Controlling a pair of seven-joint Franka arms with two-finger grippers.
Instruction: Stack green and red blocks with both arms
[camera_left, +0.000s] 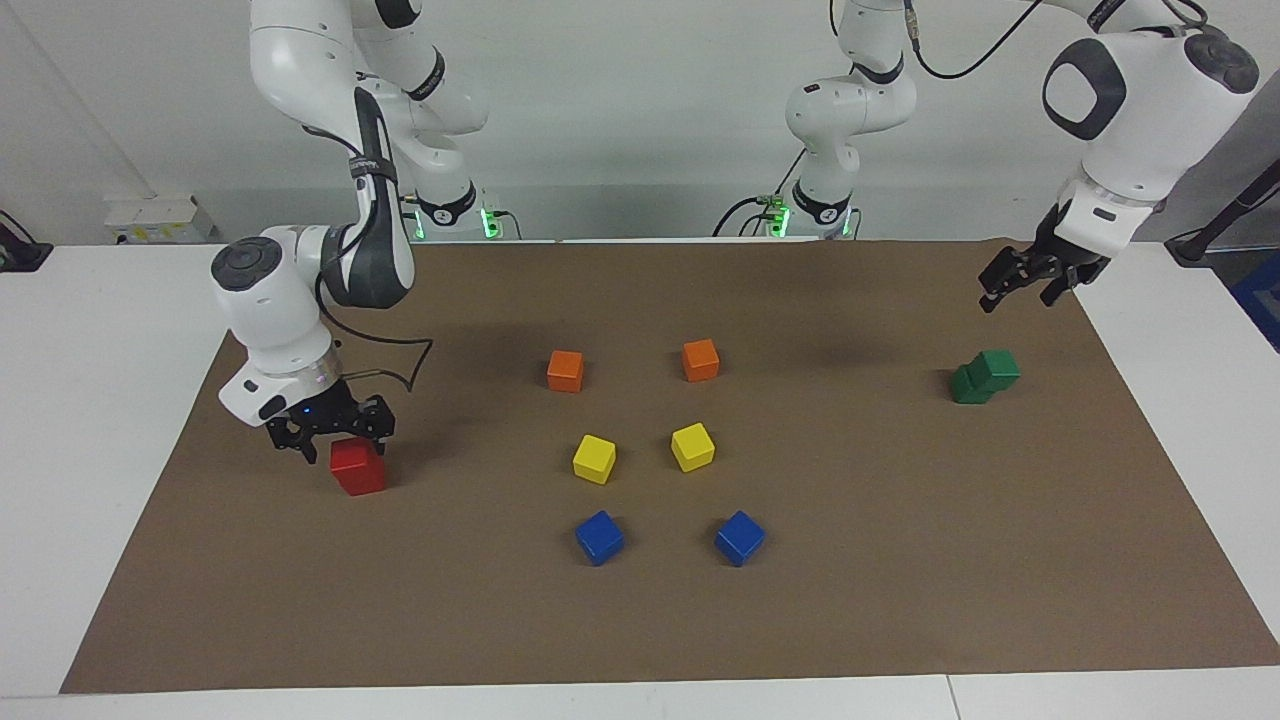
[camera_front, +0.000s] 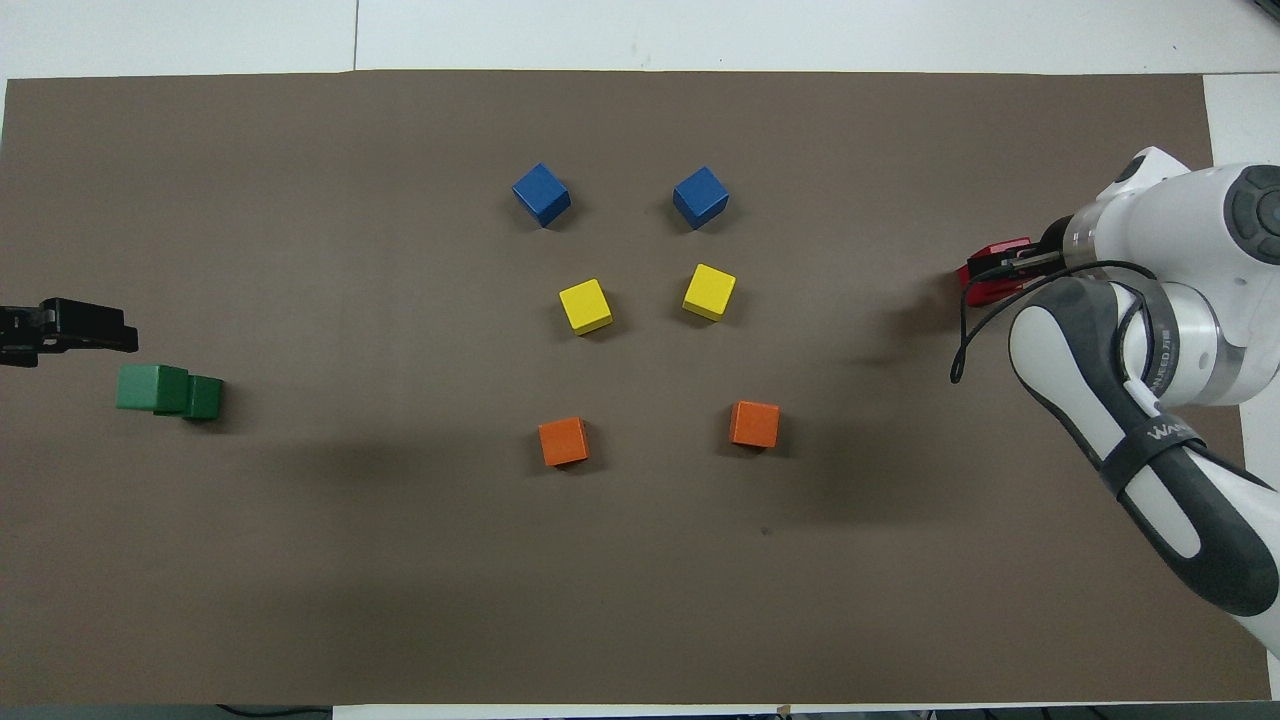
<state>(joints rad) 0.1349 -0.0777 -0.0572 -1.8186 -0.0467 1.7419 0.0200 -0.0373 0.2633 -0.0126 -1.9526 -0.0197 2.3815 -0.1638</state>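
Two dark green blocks (camera_left: 985, 376) are stacked near the left arm's end of the mat. The upper one sits askew and overhangs the lower one; they also show in the overhead view (camera_front: 165, 391). My left gripper (camera_left: 1020, 292) hangs open and empty in the air over the mat close to this stack, clear of it; it also shows in the overhead view (camera_front: 70, 330). Red blocks (camera_left: 357, 468) show as one tall red shape near the right arm's end. My right gripper (camera_left: 345, 445) is down at its top and partly hides it in the overhead view (camera_front: 1000, 268).
Two orange cubes (camera_left: 565, 371) (camera_left: 700, 360), two yellow cubes (camera_left: 594, 459) (camera_left: 692, 446) and two blue cubes (camera_left: 599, 537) (camera_left: 739, 537) lie in pairs mid-mat. The brown mat (camera_left: 900, 560) covers a white table.
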